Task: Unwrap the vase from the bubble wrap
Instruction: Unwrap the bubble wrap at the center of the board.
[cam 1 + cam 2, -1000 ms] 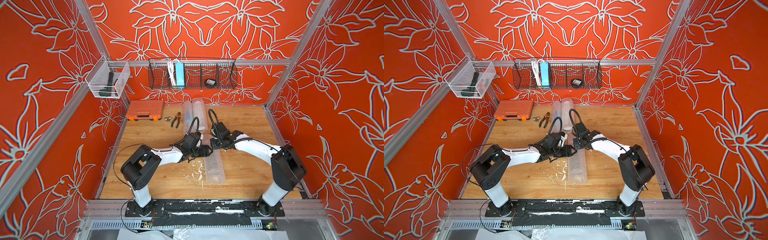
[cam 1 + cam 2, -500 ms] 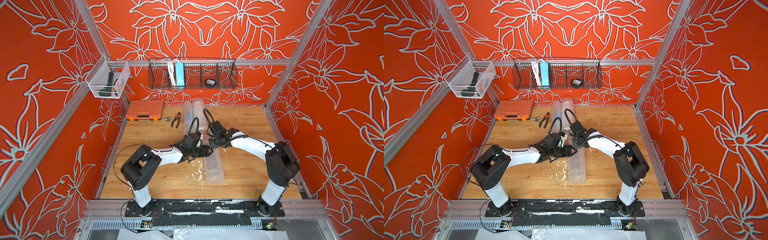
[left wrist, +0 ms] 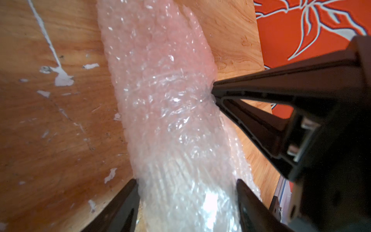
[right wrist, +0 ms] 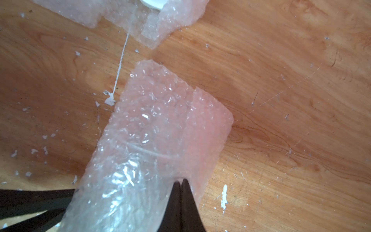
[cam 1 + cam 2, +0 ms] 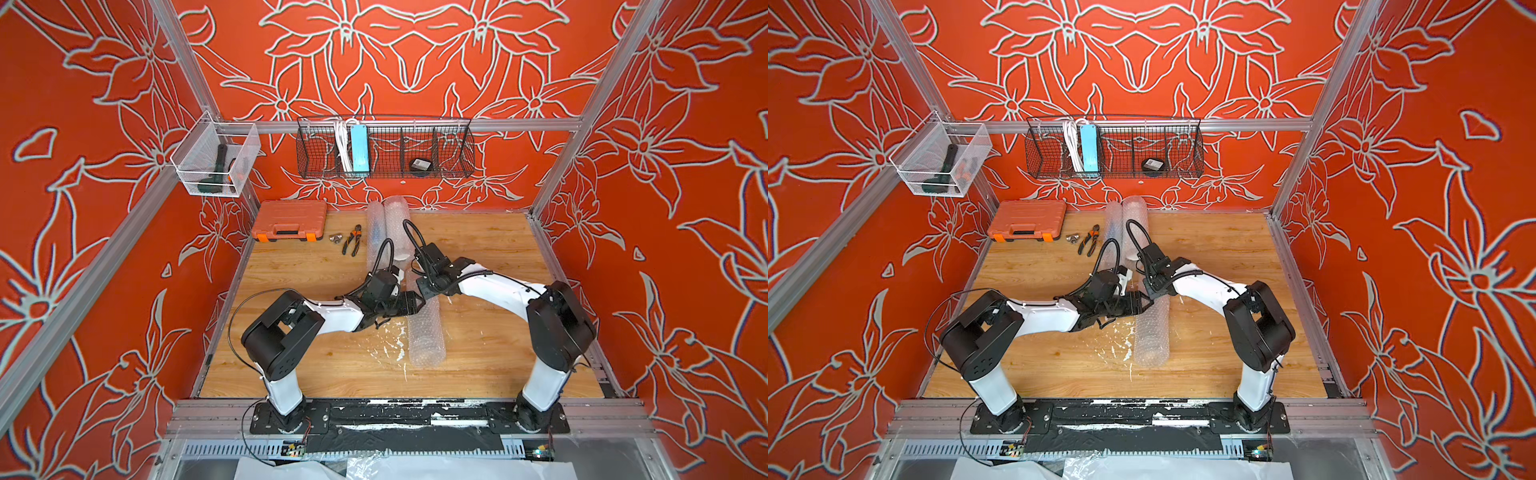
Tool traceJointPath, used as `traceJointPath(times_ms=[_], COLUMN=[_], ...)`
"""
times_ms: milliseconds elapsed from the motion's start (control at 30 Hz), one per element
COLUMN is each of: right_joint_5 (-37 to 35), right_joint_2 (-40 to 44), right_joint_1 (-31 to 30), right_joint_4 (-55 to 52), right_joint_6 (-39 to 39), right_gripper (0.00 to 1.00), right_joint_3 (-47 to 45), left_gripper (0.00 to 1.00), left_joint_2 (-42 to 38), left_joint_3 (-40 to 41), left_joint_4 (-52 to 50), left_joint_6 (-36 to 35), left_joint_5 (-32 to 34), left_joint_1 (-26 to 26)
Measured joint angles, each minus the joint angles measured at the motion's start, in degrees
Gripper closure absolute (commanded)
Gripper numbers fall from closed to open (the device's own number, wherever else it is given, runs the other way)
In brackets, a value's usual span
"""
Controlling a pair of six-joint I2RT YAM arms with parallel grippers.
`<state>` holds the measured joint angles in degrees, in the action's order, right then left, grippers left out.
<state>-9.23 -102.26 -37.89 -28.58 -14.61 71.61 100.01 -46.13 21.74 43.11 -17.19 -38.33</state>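
Right gripper (image 4: 181, 181) has just snapped together. A second ago its jaws stood apart over the roll; now the two black tips meet on a puckered fold of the bubble wrap (image 4: 160, 120) at the roll's flank. Left gripper (image 3: 185, 180) straddles the same roll, one finger pressed to each side, clamped much as before.

The roll lies near the middle of the table (image 5: 498, 249), its length running from the front edge toward the rear edge. I judge that the peel is set up, with one gripper pinning and the other holding film, but no layer is unwound yet.

The wrap is translucent, pink-tinged and soft, pebbled with small bubbles that catch the light. It forms a long, slightly squashed cylinder with a stepped flap at its far end. A smoother glossy band (image 3: 160, 80), perhaps tape, crosses it near the pinch. The vase cannot be made out inside. More rolls (image 5: 386, 224) rest at the rear edge.
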Motion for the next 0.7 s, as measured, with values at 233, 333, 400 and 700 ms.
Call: traceJointPath(times_ms=[233,333,400,700], right_joint_5=[3.4,5.1,6.2,9.3], right_joint_2=[0.3,1.2,1.9,5.1], right_joint_1=[2.4,3.5,4.2,6.8], right_joint_4=[0.9,1.8,2.3,4.7], right_joint_6=[-0.9,-1.6,-2.1,-4.2], right_gripper=[1.0,1.0,1.0,1.0], right_joint_3=[-0.9,-2.0,-2.8,-6.5], left_gripper=[0.31,0.31,0.31,0.32], left_joint_2=[-0.4,-1.0,-1.4,-2.6], left_joint_3=[1.3,1.9,2.4,3.6], left_joint_4=[1.8,2.2,2.4,2.6], left_joint_6=[1.0,1.6,1.9,2.3], left_joint_5=[1.3,2.1,2.7,4.4], left_joint_1=[-0.3,-0.4,-0.4,-0.4])
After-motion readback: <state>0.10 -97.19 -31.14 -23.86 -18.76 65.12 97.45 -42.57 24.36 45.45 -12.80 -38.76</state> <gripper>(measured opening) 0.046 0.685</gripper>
